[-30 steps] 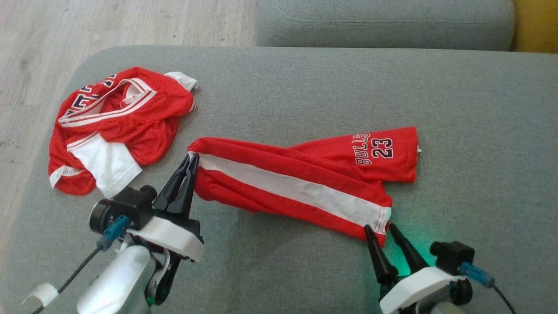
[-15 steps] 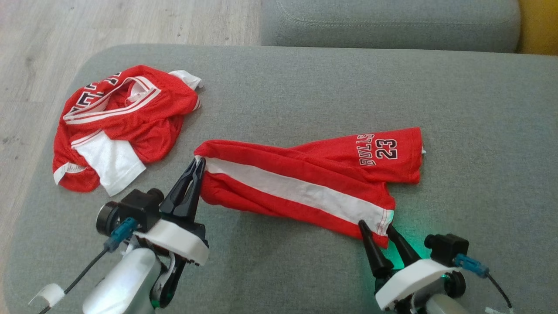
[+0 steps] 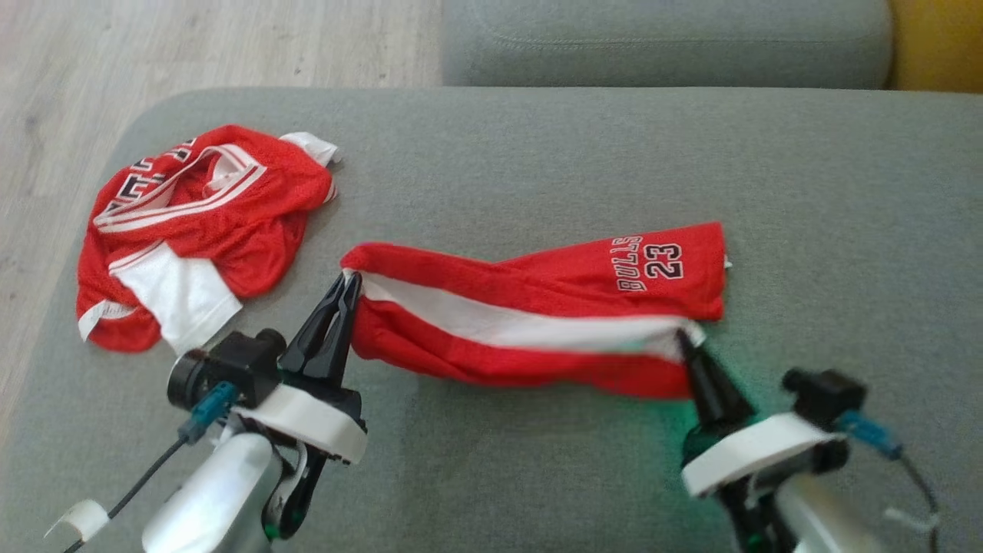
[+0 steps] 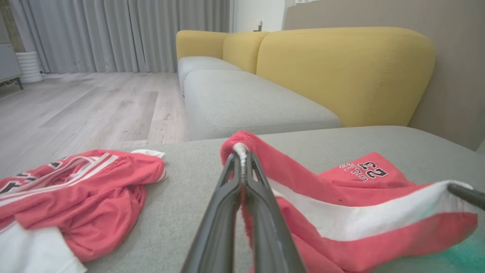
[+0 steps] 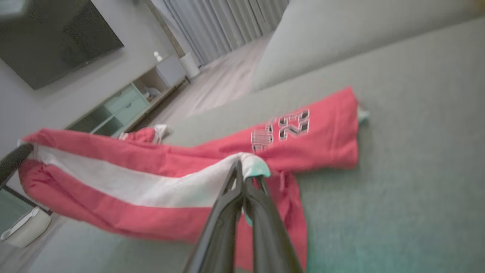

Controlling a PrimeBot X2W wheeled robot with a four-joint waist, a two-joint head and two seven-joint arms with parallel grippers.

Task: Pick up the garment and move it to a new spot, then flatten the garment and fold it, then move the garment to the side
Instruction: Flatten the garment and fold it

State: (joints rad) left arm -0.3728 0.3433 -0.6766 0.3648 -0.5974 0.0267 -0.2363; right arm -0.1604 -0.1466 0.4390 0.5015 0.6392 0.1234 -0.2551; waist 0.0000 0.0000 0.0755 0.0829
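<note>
Left gripper (image 3: 347, 286) was pinched shut on one end of the red shorts (image 3: 537, 307), and the right gripper (image 3: 686, 342) was clamped on the far end of their white stripe. The cloth sagged between the two over a grey cushion (image 3: 537, 153), while the leg printed "BULLS 23" lay flat on it. A crumpled red-and-white jersey (image 3: 200, 223) sat near the cushion's left corner, close to the left gripper and apart from the shorts.

From the left wrist, yellow backrests (image 4: 341, 68) rose behind a row of grey seats, with grey curtains (image 4: 113, 34) across the back of the room. The blurred right wrist view took in a dark television (image 5: 49, 34) on the wall and a low cabinet (image 5: 125, 102) with pale green drawers. Pale wood floor (image 3: 192, 38) ran beyond the cushion, and a green glow tinged the fabric beside the right gripper.
</note>
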